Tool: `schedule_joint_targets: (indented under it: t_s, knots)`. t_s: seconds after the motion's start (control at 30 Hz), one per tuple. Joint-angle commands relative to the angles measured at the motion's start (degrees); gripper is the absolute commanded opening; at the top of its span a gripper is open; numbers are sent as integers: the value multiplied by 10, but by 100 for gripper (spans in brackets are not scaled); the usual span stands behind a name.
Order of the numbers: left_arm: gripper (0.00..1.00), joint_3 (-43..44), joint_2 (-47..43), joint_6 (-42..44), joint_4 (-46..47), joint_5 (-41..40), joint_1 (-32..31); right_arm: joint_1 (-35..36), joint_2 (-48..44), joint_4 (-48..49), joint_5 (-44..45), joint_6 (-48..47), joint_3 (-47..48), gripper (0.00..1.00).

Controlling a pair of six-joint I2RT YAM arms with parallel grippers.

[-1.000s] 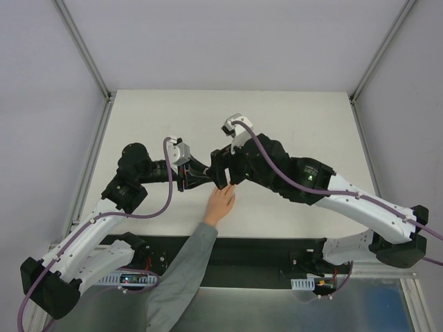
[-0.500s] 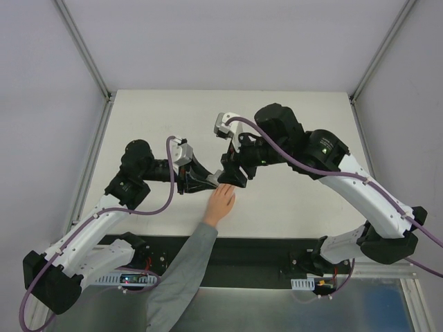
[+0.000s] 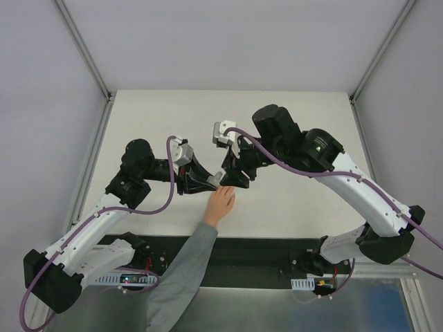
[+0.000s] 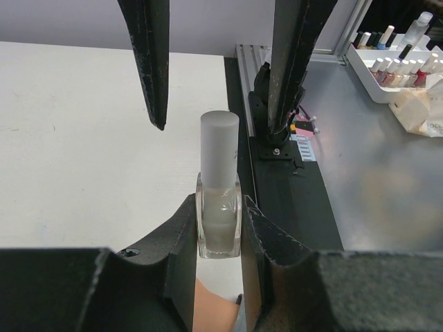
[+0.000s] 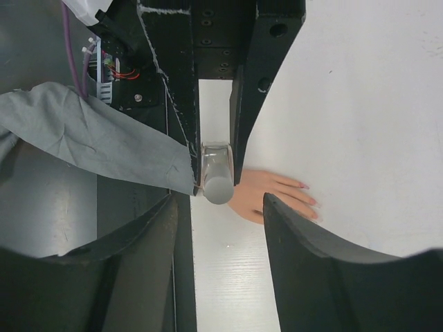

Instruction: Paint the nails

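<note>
While the left gripper [image 4: 219,228] pinches a small clear bottle [image 4: 219,187] by its body, the right gripper [image 5: 220,204] hangs spread over the bottle's cap [image 4: 219,138], a finger either side, touching nothing. Just beside the bottle a hand [image 5: 273,194] lies flat on the table [image 5: 360,83], nails [image 5: 305,185] pointing away from it. Print on a packet [image 4: 419,104] beyond the bottle is unreadably blurred.

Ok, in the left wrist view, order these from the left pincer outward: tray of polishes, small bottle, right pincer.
1. small bottle, clamped in it, centre.
2. right pincer, just above, by the cap.
3. tray of polishes, far upper right.
</note>
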Motion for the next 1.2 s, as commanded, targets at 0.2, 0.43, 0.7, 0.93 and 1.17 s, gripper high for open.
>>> schedule_joint_targets:
  t_s: [0.2, 0.43, 0.7, 0.93, 1.17]
  knots:
    - [0, 24, -3, -5, 38, 25, -7, -3, 26, 18, -38, -27, 23, 48]
    - [0, 24, -1, -5, 38, 24, -7, -2, 31, 21, -46, -28, 23, 42]
    - [0, 24, -5, -2, 32, -7, -7, -2, 46, 6, -53, -13, 33, 19]
    - [0, 13, -36, 16, 14, -204, -7, 27, 54, 80, 48, 121, -40, 0]
    - [0, -7, -62, 33, 24, -301, -6, 146, 36, 170, 606, 605, -147, 1]
